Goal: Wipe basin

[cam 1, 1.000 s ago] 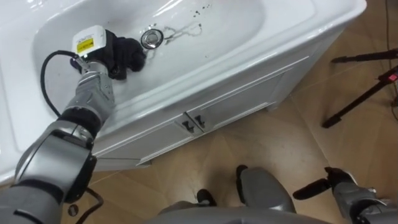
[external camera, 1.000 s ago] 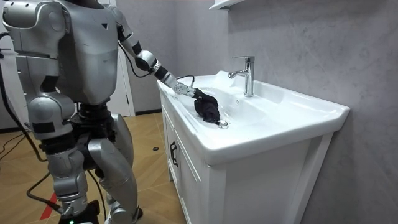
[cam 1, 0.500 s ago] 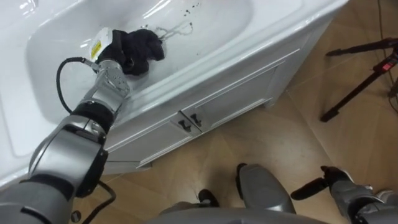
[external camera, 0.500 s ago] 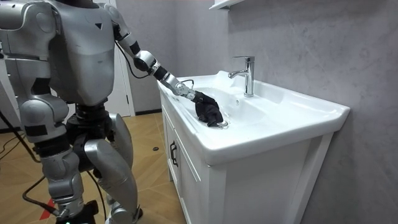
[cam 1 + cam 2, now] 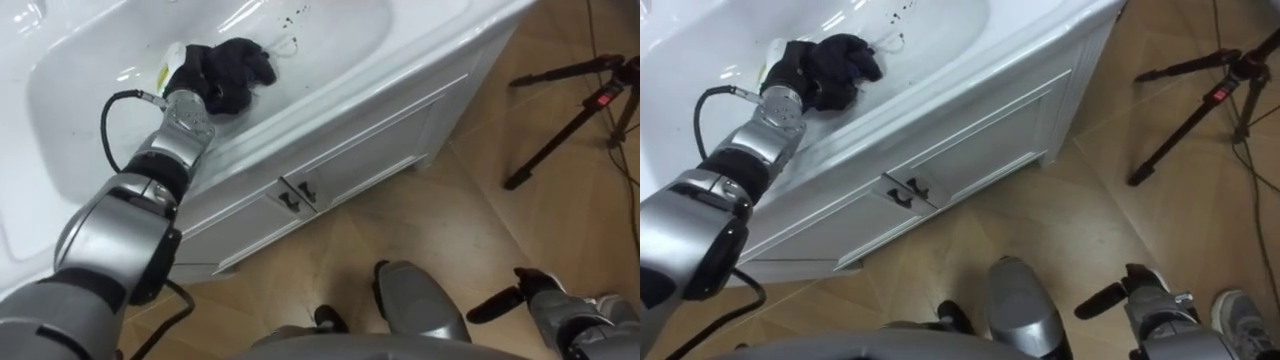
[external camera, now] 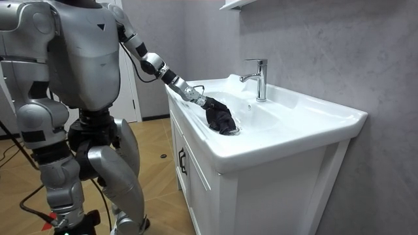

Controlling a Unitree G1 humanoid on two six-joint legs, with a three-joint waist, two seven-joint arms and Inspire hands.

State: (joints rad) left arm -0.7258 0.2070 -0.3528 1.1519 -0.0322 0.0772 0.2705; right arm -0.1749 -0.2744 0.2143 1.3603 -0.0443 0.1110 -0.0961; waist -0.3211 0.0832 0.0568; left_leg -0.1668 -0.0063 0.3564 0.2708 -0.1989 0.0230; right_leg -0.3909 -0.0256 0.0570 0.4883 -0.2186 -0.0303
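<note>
The basin (image 5: 80, 130) is glossy white ceramic, a shallow rounded bowl sunk into a flat-rimmed slab. The cloth (image 5: 238, 65) lies in it at 11 o'clock of the left eye view: a soft, black, crumpled rag bunched into a lumpy wad against the bowl's smooth near slope. The left hand (image 5: 188, 88) reaches in from 8 o'clock on a jointed silver forearm, its dark fingers curled round the rag's near end and pressing it on the ceramic. At the wad's 1 o'clock, small dark specks (image 5: 296, 13) dot the white surface.

Below the rim stands a white cabinet (image 5: 380, 150) with flat panelled doors and two small dark handles (image 5: 300, 195). The floor (image 5: 420, 240) is of warm wooden planks. A black tripod (image 5: 570, 110) with thin straight legs stands at 3 o'clock.

The right hand (image 5: 552, 300) hangs low at 5 o'clock, over the floor; whether it is spread or closed I cannot tell.

In the room view the robot stands upright in front of the cabinet's doors, and a chrome faucet (image 6: 258, 78) with an angular spout rises behind the bowl
</note>
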